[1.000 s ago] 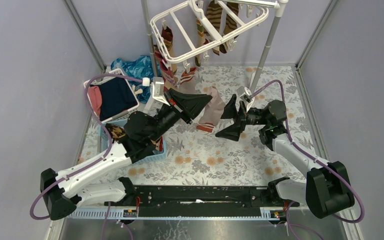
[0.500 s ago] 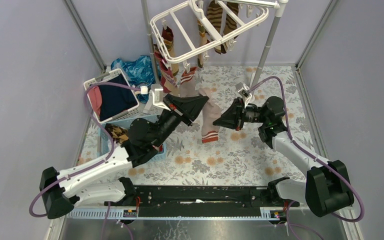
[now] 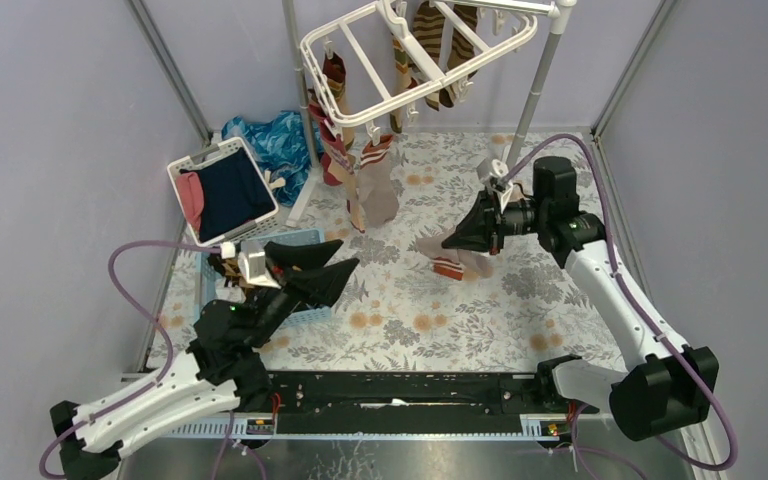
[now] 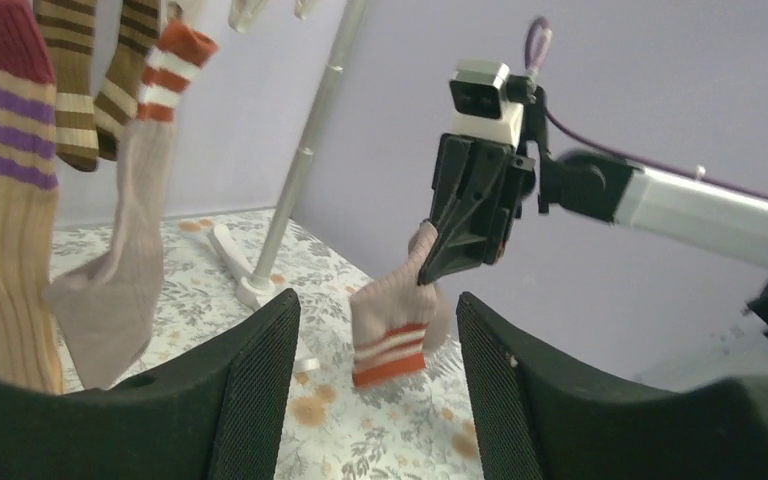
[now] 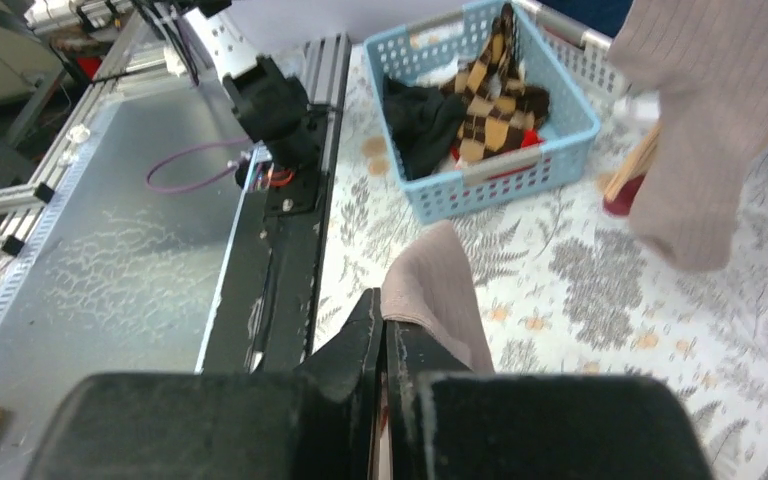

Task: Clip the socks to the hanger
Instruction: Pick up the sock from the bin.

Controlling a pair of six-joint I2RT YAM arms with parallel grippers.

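Right pincer (image 3: 450, 243): closed tight on a tan sock (image 3: 457, 266), whose striped cuff hangs down over the counter (image 3: 440, 320).
Left pincer (image 3: 348, 253): jaws apart, holding nothing, above the blue basket (image 5: 505, 168).
Hanger (image 3: 307, 47): raised at the back, carrying clipped socks (image 3: 378, 185), well apart from the held sock.

No readable text, labels, brands, numbers or signs anywhere in view.

Overhead, close wrists; common sock (image 4: 390, 322)
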